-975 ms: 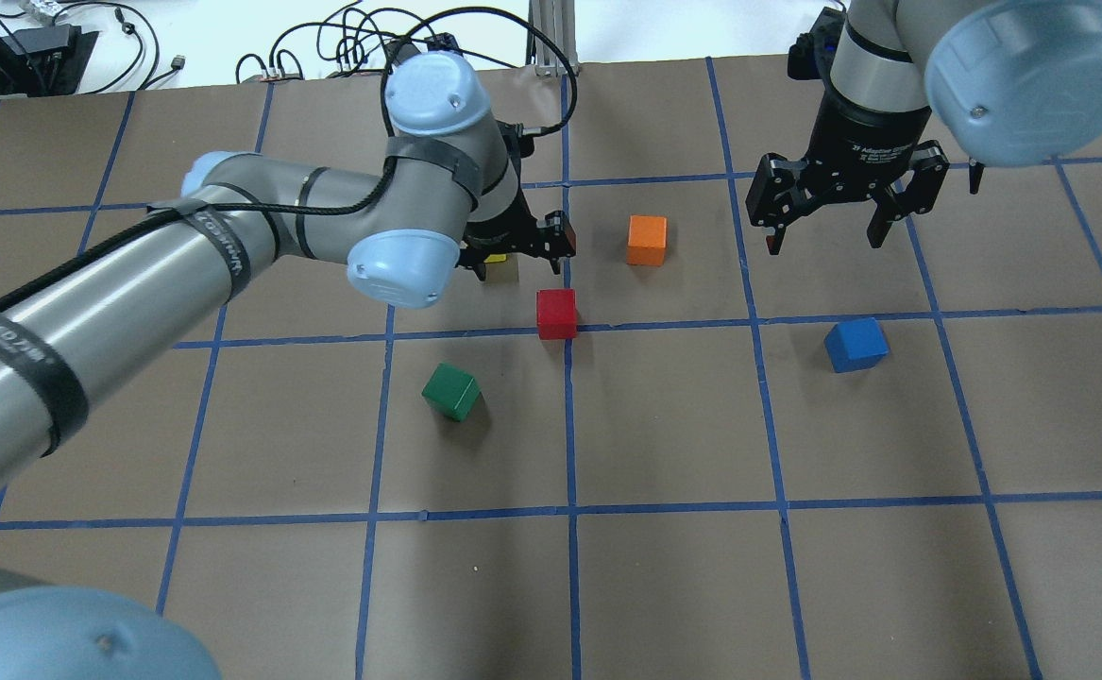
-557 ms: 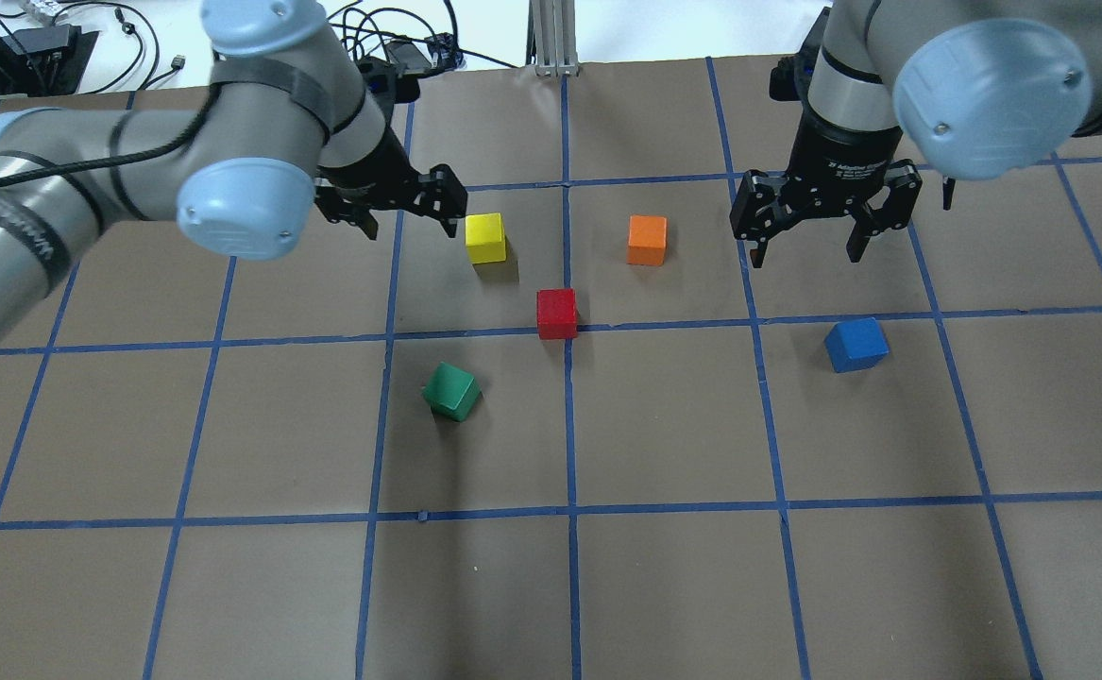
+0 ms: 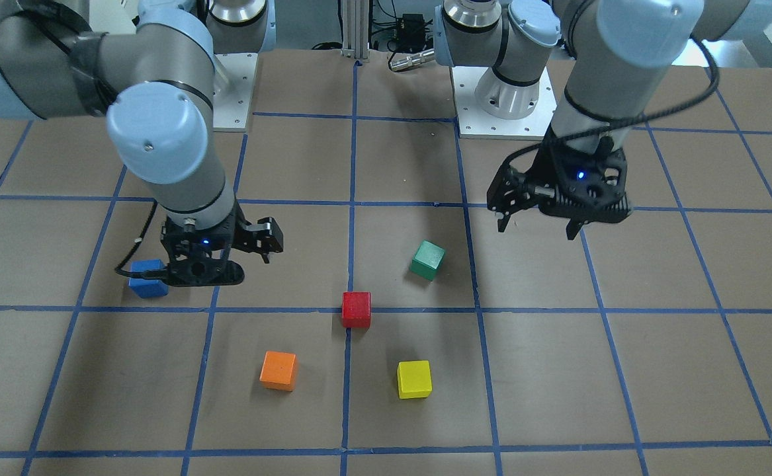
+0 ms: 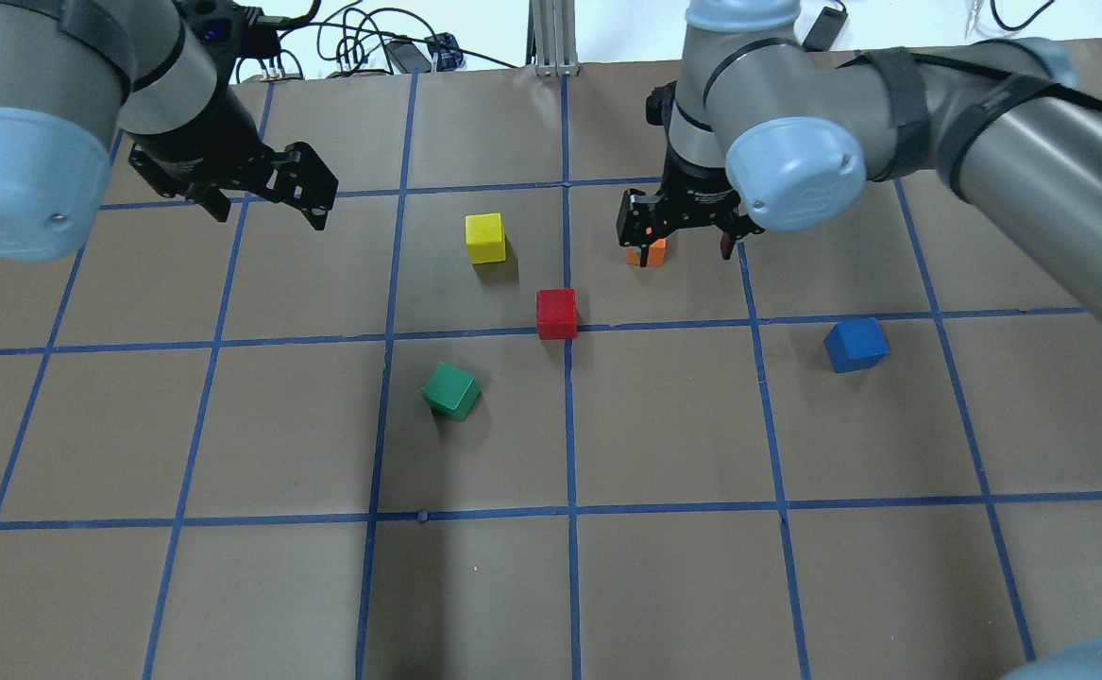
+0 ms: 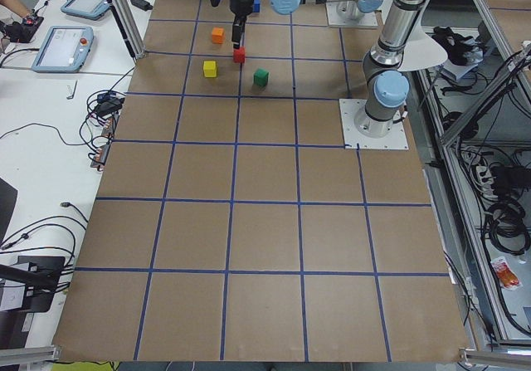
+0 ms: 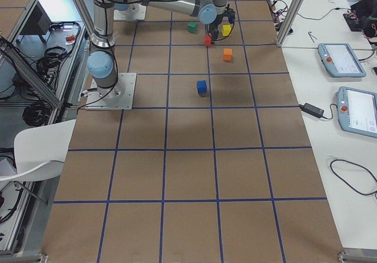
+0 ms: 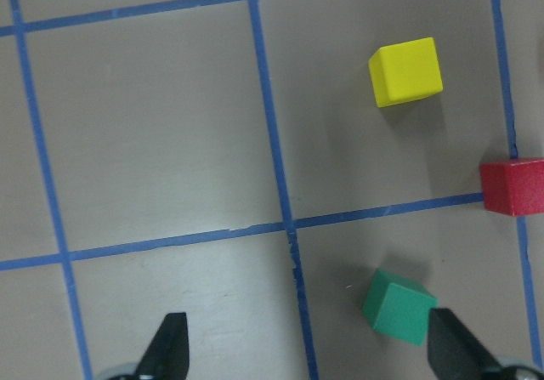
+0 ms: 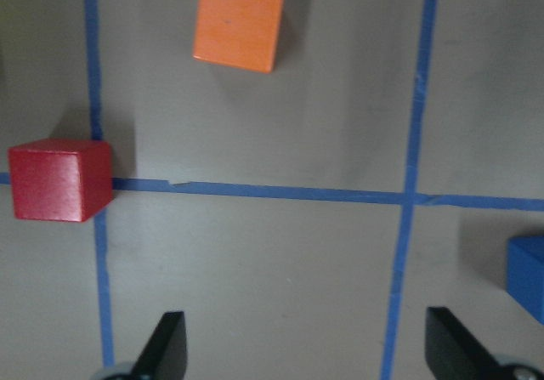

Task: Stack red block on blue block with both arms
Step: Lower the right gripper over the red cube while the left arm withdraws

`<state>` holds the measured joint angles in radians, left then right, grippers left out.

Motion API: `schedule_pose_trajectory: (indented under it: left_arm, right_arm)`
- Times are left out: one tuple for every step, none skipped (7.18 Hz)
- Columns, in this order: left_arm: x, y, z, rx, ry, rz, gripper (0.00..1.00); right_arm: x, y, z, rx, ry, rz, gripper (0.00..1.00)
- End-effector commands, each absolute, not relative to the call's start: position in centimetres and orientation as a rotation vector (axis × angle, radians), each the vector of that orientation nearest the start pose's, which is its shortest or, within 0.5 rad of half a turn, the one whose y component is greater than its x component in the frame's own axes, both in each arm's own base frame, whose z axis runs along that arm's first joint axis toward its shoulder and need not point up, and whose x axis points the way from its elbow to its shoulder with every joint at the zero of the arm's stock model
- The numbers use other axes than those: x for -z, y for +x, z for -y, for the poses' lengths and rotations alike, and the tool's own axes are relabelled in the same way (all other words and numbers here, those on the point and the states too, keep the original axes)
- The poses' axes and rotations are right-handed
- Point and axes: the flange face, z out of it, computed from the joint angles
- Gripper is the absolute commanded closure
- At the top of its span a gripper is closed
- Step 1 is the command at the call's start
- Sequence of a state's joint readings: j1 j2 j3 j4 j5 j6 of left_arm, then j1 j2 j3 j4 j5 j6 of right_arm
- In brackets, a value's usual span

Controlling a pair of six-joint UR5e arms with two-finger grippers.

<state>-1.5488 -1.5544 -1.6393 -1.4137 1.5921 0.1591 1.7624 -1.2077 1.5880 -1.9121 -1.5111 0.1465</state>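
Observation:
The red block (image 4: pixel 556 314) sits on a blue tape line near the table's middle; it also shows in the front view (image 3: pixel 356 309) and at the left of the right wrist view (image 8: pixel 59 180). The blue block (image 4: pixel 856 344) sits alone to its right, and shows at the right edge of the right wrist view (image 8: pixel 527 278). My right gripper (image 4: pixel 683 253) is open and empty, hovering by the orange cube between the two blocks. My left gripper (image 4: pixel 267 203) is open and empty, far left of the red block (image 7: pixel 512 187).
An orange cube (image 4: pixel 647 253) is partly hidden under my right gripper. A yellow cube (image 4: pixel 485 237) lies behind and left of the red block. A tilted green cube (image 4: pixel 451 391) lies in front and left of it. Cables lie beyond the table's far edge.
My left arm has swung left, away from the yellow cube and red block. My right gripper has moved left to the orange cube. No block has moved.

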Motion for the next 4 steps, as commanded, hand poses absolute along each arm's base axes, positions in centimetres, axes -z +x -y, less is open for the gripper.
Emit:
schedule_pose_trajectory:
  left_arm:
    - [-50.1, -12.0, 48.5, 0.203, 0.197, -3.183, 0.0]
    - [-50.8, -12.1, 47.9, 0.202, 0.194, -3.179, 0.0]
    - [-50.3, -11.3, 47.6, 0.152, 0.191, -3.117, 0.0]
    - [-50.9, -10.9, 48.0, 0.156, 0.16, -3.117, 0.0]
  right_arm:
    - [-27.1, 29.5, 58.0, -0.038, -0.025, -3.038, 0.0]
    - [-26.7, 31.1, 57.3, -0.046, -0.002, -3.04, 0.0]
    - [-25.7, 32.0, 57.3, -0.057, 0.037, -3.04, 0.0]
    - [-24.9, 33.3, 57.2, -0.03, 0.025, -3.037, 0.0]
